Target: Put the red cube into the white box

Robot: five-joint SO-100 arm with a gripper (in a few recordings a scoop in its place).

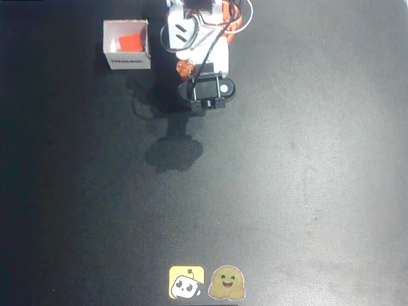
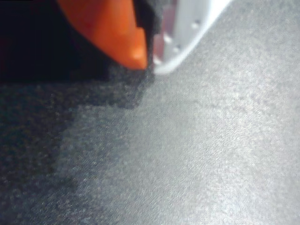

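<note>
The red cube already lies inside the white box, so the placing looks done, and the gripper, its fingertips together over bare table, need only park.

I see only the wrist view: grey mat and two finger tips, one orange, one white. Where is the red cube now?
Observer: In the overhead view the red cube lies inside the white box, near the top left of the picture.
Operator: Is the box upright?
Observer: Yes, its opening faces up, and the side with dark print faces the bottom of the picture.
Operator: Is my end effector above the box?
Observer: No. The arm sits to the right of the box, apart from it. In your wrist view the end effector has its tips nearly together, holding nothing.
</note>
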